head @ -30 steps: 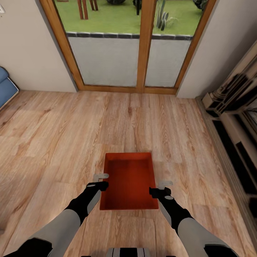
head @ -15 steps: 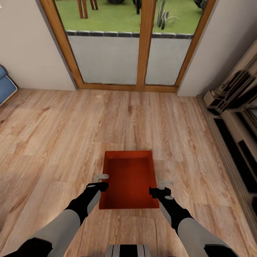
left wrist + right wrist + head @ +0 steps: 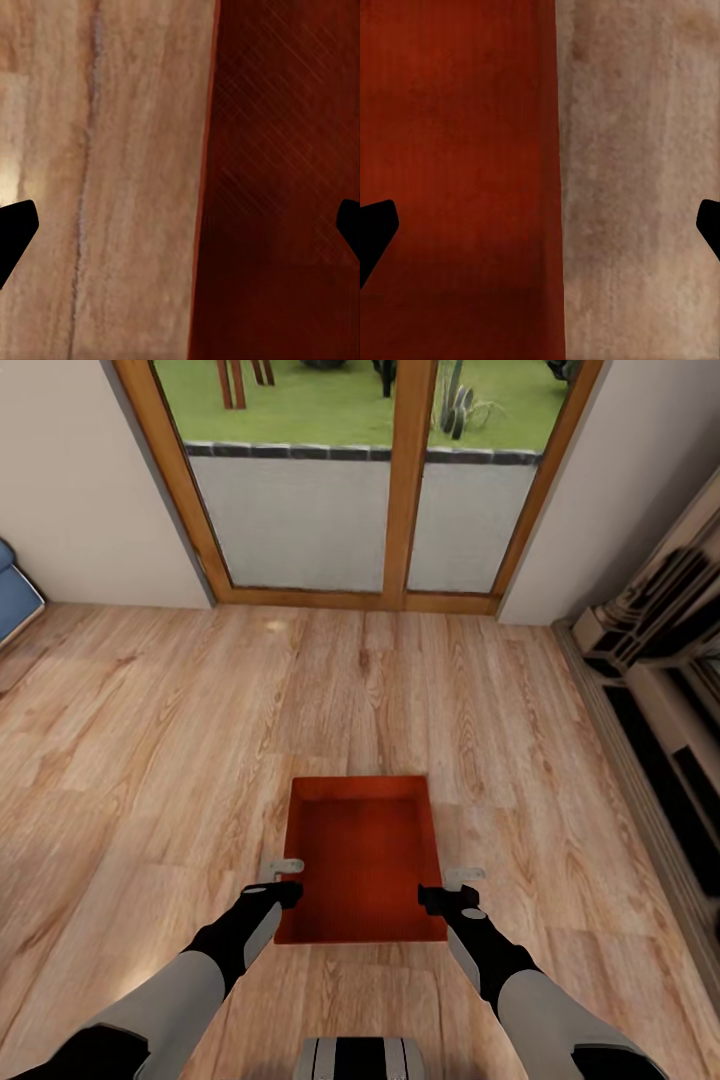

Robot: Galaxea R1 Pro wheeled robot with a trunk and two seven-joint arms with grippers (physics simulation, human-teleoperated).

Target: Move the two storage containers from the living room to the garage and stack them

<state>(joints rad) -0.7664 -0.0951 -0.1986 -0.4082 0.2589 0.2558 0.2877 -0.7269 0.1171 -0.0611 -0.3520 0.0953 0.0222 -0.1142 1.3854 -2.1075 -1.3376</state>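
Observation:
One storage container, a red-orange open-top bin, lies empty on the light wood plank floor of the living room. My left gripper is open over its left wall, one finger outside and one inside. My right gripper is open over the right wall in the same way. In the left wrist view the container's wall runs between the dark fingertips, with the container's inside on one side and wood floor on the other. The right wrist view shows the container and the gripper astride its edge.
Wood-framed glass doors stand straight ahead, with grass beyond them. A corner of the blue sofa is at the far left. A dark fireplace surround runs along the right wall. Open plank floor surrounds the container.
The whole view has shifted slightly, and the sofa has slid further out at the left. My left gripper sits a little lower at the container's left wall. The right gripper holds its place.

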